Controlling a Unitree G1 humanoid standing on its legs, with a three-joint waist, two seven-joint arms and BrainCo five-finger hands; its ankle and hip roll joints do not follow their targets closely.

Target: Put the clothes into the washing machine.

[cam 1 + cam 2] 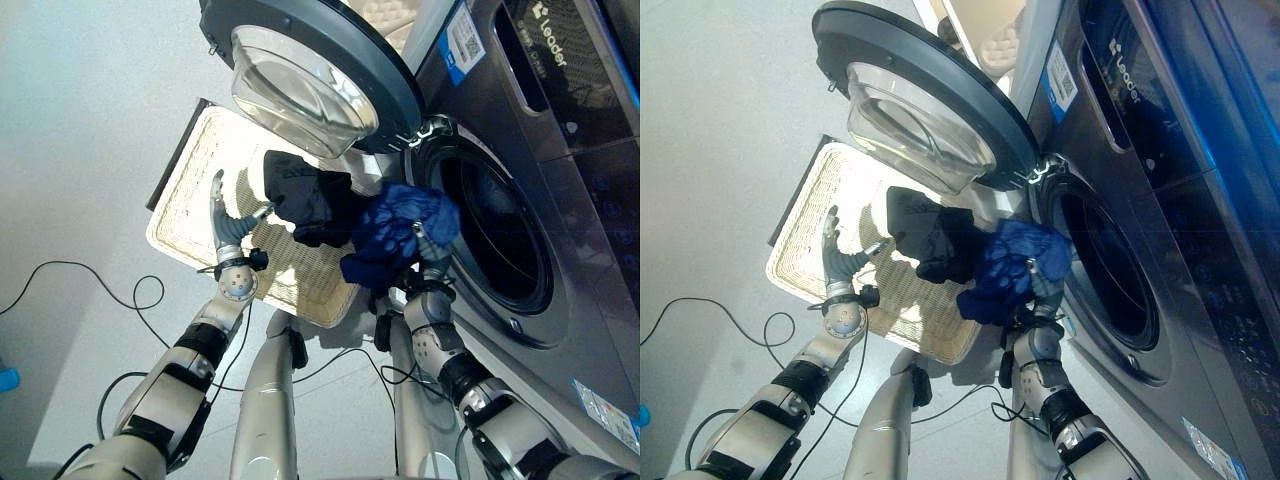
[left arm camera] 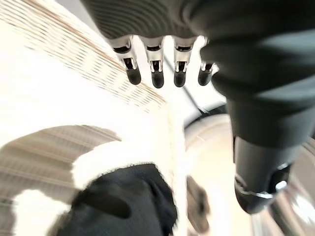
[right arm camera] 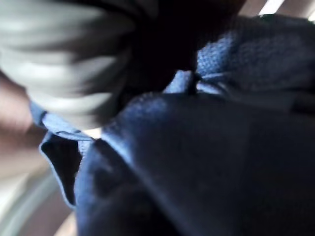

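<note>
- right hand (image 1: 430, 262) is bunched up in a blue garment (image 1: 395, 232), fingers curled into the cloth and clamped on it; in its wrist view the blue fabric crowds right up against the hand.
- left hand (image 1: 228, 225) hangs over the wicker basket (image 1: 200, 175) with fingers straight and thumb apart, holding nothing.
- a black garment (image 1: 305, 200) lies in the basket, just past the left hand's thumb and touching the blue one.
- the step in hand, as i judge it: carrying the blue garment to the drum opening (image 1: 490, 235), which sits just beyond the right hand (door (image 1: 300, 60) swung wide above the basket).
- next move calls for pushing the hand forward through the opening, deep enough that trailing cloth clears the rim, then letting go; the black piece is left to fetch.
- the washing machine (image 1: 560, 150) carries stickers and white lettering beyond the hands; i leave the print unread.
</note>
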